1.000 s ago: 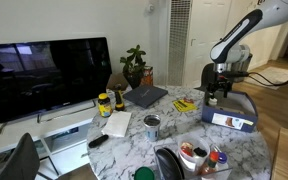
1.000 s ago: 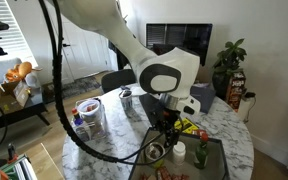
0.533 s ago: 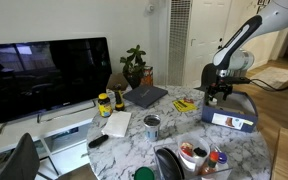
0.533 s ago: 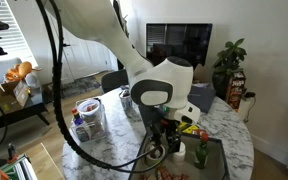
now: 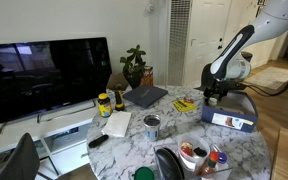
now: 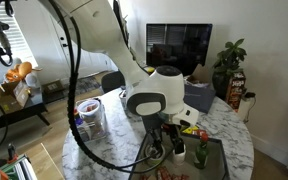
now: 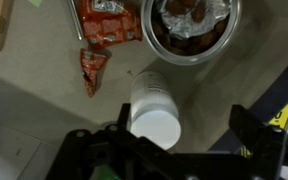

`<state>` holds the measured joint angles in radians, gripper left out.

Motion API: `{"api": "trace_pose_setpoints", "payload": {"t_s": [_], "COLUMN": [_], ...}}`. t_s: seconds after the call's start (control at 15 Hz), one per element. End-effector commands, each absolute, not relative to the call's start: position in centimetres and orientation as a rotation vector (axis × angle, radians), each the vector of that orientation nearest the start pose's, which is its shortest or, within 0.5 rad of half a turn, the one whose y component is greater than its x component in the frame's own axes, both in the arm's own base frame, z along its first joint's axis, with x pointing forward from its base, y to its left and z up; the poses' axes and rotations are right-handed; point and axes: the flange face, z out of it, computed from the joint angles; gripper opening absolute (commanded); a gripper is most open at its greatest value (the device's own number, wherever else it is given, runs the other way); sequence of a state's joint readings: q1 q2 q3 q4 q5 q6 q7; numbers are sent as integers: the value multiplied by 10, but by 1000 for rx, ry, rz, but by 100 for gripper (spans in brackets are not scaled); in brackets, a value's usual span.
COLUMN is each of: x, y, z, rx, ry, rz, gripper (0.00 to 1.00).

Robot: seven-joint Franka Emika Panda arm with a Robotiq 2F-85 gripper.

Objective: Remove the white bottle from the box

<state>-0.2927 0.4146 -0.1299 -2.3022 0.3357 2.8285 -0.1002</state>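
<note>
Gripper (image 7: 177,134) lower, around white bottle (image 7: 153,104)

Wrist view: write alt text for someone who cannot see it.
Seen from above, the white bottle stands on a grey surface between the dark fingers of the open gripper. Beyond it lie a metal bowl of brown contents and red snack packets.

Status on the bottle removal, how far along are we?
Done: the gripper is positioned over the box, jaws open on either side of the white bottle. In hand: nothing, no grasp yet. Left: close on the bottle, lift it clear, set it outside the box.
</note>
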Motion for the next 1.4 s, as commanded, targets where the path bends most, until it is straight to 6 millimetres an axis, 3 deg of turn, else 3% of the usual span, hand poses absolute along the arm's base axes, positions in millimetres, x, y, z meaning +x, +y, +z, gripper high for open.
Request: {"api": "trace_pose_setpoints", "payload": {"t_s": [0.0,0.2,0.27,0.33,0.67,0.8,0.93,1.07,1.27,1.33], "x": [472,473,473,473,470,458,442,441,437,439], "y": [-249,-250,-250,-251,-251,-247,-251,-247,-220,-201], "z": [162,158,156,155,156,183,226,259,321,339], "rx": [-2975,-2952,-2956,-2959,-2968,-2977,-2990,-3005,-2986,-2979], "ry": [1001,1034,1035,1036,1046,1023,941,735,508,420], "rz": [-233,-289,-290,-297,-278,-215,-218,-167,-75,-90], "gripper": [100,100,75,75,35,31,31,31,31,31]}}
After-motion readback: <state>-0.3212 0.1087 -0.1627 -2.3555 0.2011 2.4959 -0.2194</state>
